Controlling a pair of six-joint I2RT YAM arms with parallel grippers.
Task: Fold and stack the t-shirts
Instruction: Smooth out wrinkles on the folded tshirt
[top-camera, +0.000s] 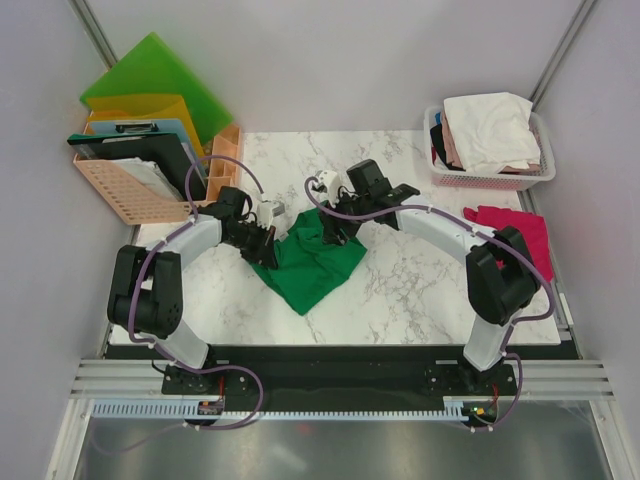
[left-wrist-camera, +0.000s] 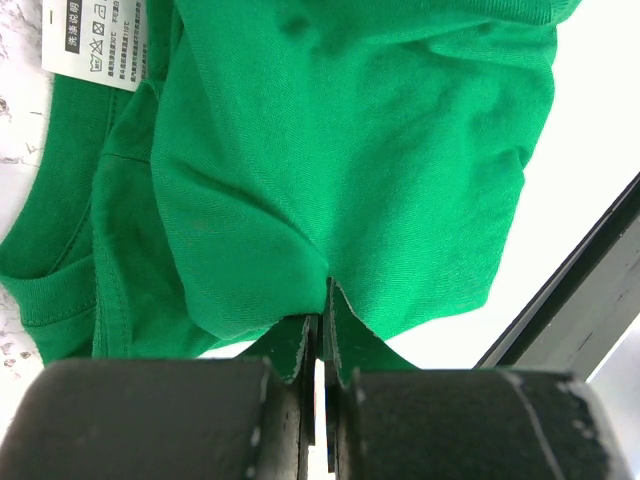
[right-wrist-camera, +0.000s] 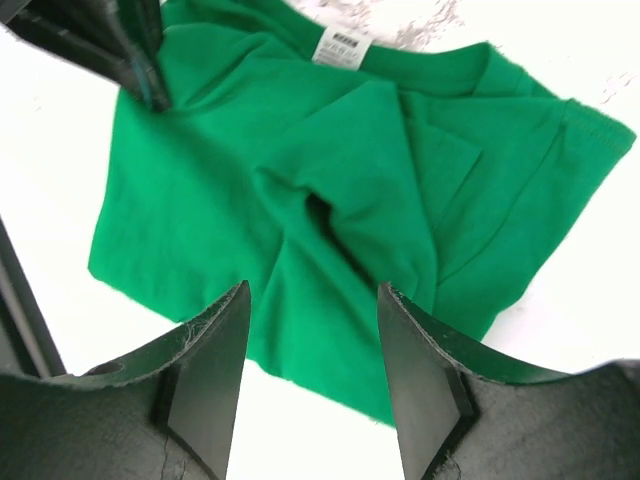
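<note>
Pinching green tee (left-wrist-camera: 350, 150) edge w/ L pincer (left-wrist-camera: 320, 335); R pincer (right-wrist-camera: 312, 300) wide above tee.

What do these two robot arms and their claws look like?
The left arm and right arm have chunky black joints joined by pale grey-white links, a thin purple cable looping along each. The left gripper and right gripper are black, each with two flat tapering fingers.
</note>
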